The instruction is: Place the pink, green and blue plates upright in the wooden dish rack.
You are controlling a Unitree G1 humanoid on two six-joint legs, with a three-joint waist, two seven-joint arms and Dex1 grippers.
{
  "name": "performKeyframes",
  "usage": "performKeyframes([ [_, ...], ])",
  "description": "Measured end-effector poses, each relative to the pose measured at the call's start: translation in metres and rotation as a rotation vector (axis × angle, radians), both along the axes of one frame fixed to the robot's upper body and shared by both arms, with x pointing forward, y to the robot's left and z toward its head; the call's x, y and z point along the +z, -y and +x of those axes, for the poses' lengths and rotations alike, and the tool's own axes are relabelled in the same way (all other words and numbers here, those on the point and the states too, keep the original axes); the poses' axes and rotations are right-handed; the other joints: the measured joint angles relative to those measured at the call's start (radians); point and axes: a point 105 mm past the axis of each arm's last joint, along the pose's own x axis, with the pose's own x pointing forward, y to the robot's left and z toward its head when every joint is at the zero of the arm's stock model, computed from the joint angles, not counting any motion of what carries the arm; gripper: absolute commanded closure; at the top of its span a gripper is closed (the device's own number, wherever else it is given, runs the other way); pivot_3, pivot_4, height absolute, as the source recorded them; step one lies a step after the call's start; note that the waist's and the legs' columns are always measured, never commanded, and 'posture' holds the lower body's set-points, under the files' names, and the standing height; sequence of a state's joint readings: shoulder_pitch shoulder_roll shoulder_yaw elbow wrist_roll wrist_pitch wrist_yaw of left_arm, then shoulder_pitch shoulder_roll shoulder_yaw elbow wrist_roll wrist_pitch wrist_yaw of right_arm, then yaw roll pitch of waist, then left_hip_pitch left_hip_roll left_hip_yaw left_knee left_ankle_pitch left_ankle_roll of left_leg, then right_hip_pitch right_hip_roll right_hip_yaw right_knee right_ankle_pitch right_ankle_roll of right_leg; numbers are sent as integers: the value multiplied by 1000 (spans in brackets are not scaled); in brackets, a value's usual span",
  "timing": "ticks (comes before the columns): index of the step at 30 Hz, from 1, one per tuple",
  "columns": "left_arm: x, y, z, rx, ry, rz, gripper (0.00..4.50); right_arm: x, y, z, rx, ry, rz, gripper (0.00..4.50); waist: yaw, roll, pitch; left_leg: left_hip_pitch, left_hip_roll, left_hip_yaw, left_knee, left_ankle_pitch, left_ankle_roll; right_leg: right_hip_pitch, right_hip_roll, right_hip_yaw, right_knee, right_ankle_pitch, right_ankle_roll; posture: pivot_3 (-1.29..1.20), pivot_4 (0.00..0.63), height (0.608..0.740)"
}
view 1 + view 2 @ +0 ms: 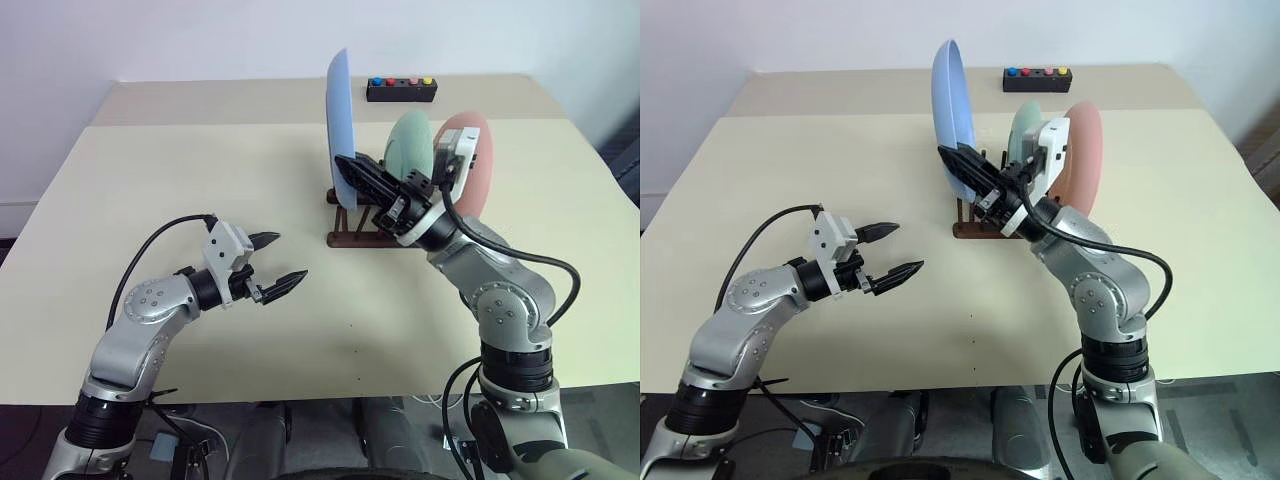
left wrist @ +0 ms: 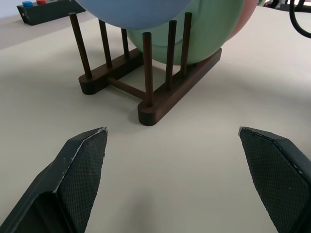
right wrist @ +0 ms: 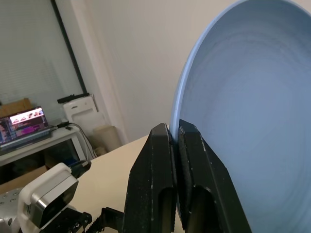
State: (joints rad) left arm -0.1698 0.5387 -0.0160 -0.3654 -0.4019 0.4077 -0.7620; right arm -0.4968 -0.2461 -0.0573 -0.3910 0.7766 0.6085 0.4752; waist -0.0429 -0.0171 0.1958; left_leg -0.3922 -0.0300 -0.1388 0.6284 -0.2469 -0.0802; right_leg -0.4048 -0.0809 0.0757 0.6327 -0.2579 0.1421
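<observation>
- Left gripper [image 1: 278, 260] hovers nearest, jaws spread wide, holding nothing.
- Table [image 1: 150, 200] bears the dish rack.
- Blue plate [image 1: 340, 120], upright, pinched at its rim by the right gripper [image 1: 352, 168] above the wooden dish rack [image 2: 160, 99].
- Pink plate [image 1: 478, 165] and green plate [image 1: 410, 145] stand farther right in the rack.

head stereo pair, two wrist close-ups

This looks like a robotics lab or office test room: a large plain beige table [image 1: 200, 180] stands against a bare white wall [image 1: 150, 40], with a small black box with coloured buttons [image 1: 401, 91] at its far edge. Beyond it, a lit computer screen [image 3: 23, 124] sits on a white desk [image 3: 43, 145] beside slatted window blinds [image 3: 29, 48]
</observation>
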Motion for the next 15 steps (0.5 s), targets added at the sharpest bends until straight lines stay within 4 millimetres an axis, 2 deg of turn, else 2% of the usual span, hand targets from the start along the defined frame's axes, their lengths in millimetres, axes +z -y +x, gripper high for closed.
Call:
performKeyframes([
  [9, 0, 0, -1, -8, 1, -3, 81, -9, 1, 0, 19, -65, 7, 4500, 0, 0, 0, 0, 0, 0, 0, 0, 0, 0, 0, 0, 0, 0, 0, 0, 150, 740],
  [15, 0, 1, -1, -11, 3, -3, 81, -13, 9, 6, 2, -127, 46, 4500, 0, 0, 0, 0, 0, 0, 0, 0, 0, 0, 0, 0, 0, 0, 0, 0, 150, 740],
])
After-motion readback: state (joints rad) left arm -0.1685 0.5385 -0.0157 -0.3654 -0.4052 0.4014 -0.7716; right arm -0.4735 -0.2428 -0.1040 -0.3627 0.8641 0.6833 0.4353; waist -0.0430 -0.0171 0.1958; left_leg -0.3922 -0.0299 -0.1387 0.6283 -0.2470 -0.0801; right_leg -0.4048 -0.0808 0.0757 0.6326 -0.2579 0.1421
